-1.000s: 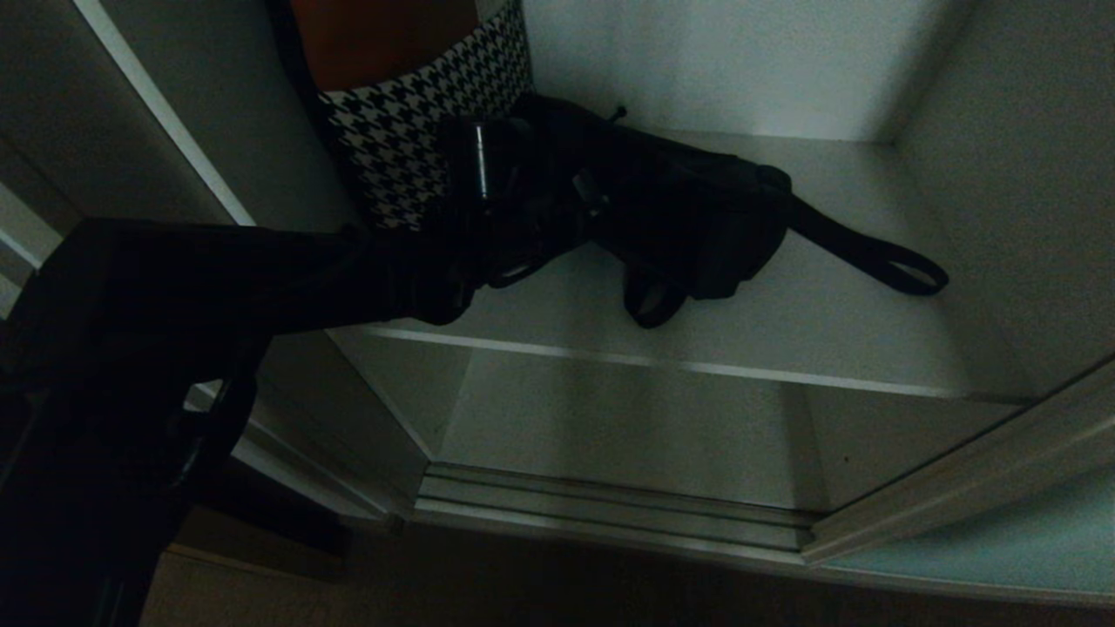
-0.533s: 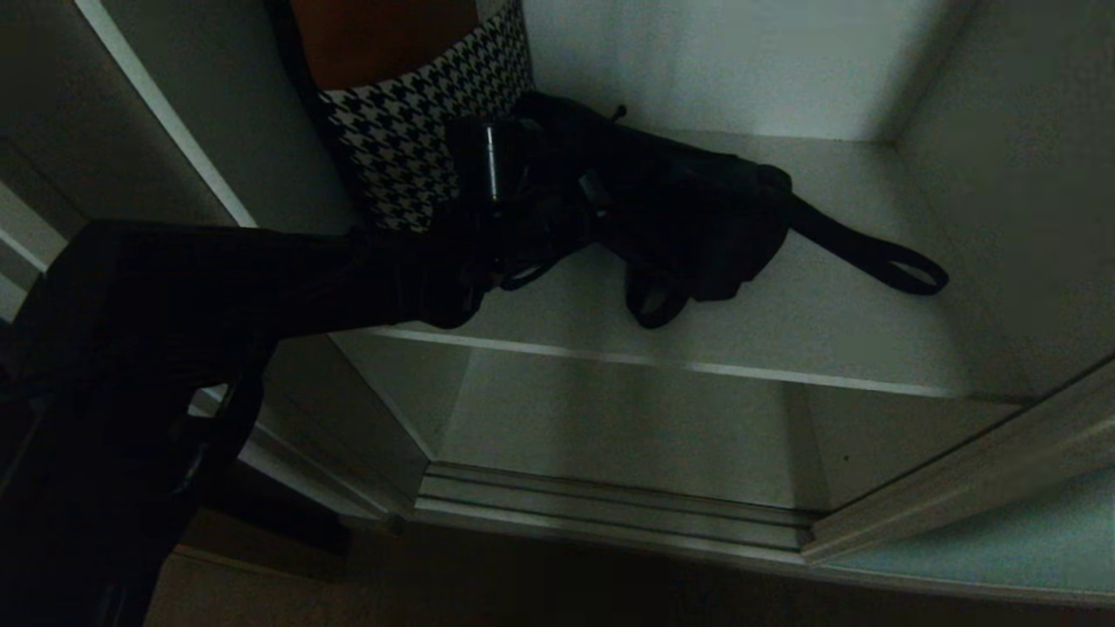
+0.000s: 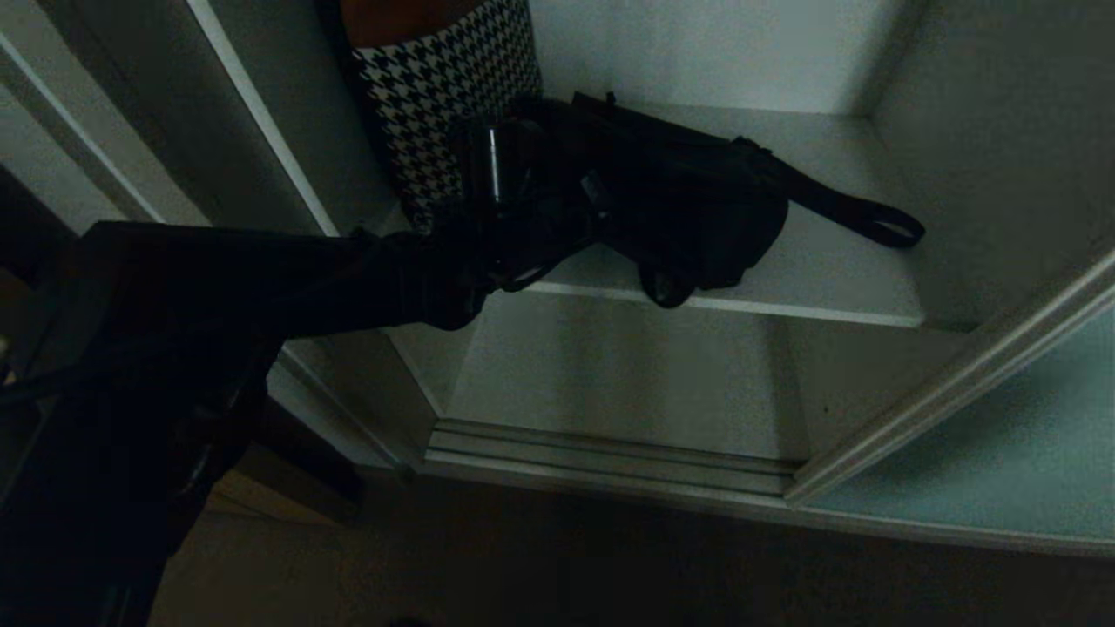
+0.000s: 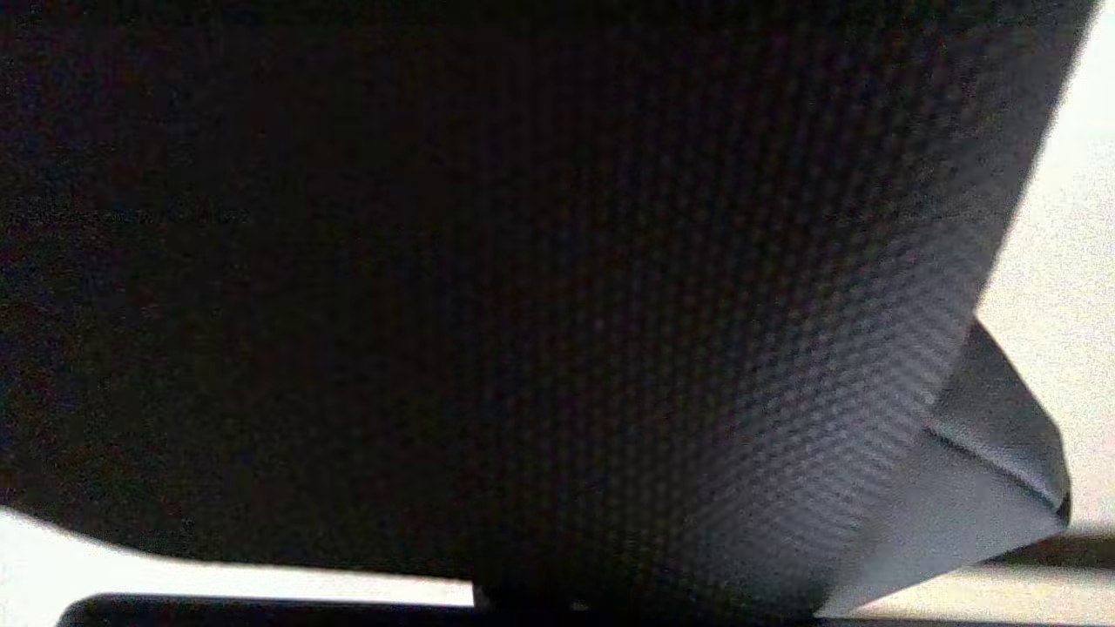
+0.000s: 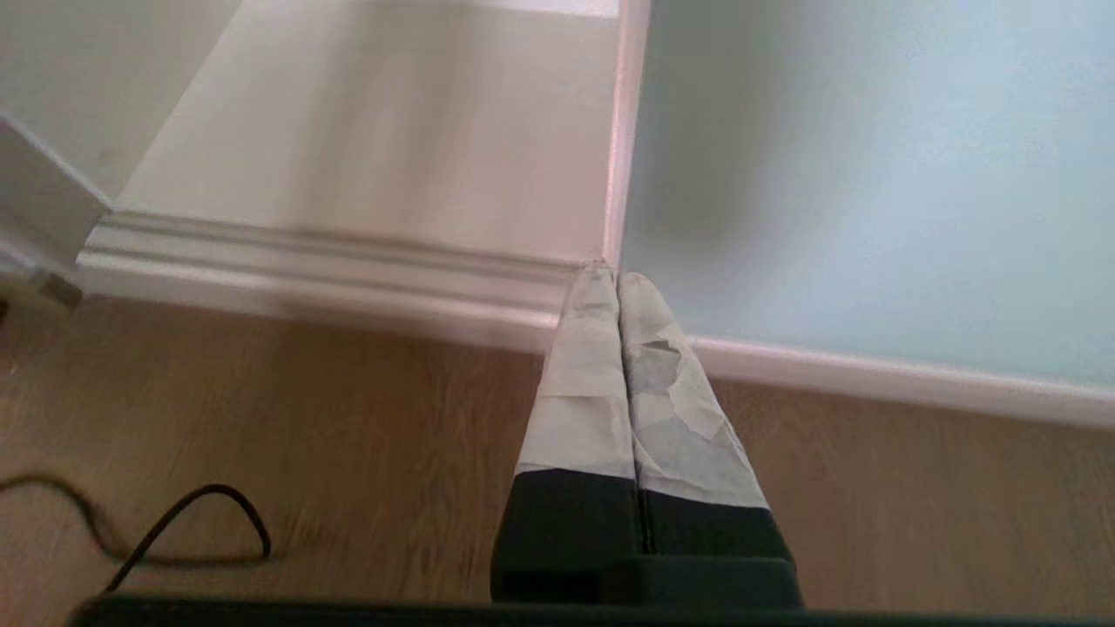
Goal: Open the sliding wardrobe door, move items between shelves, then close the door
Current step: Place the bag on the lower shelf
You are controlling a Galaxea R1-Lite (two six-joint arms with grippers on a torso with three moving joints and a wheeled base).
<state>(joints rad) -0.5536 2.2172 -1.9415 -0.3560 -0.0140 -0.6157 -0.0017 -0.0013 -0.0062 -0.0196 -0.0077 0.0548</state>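
The left gripper [image 3: 601,205] is clenched on the black fabric bag [image 3: 697,213], which lies at the front edge of the upper shelf [image 3: 819,279] beside a houndstooth container [image 3: 444,87]. The right gripper [image 5: 618,287] is parked with its fingers pressed together, low over the wooden floor [image 5: 348,418] before the sliding wardrobe door [image 5: 871,174].

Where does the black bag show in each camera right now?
Head view: black bag on the upper shelf, beside the houndstooth box, overhanging the front edge.
Left wrist view: its woven black fabric fills nearly the whole picture.
Right wrist view: not in it.
Shared landmark: the teal sliding door, head and right wrist views.
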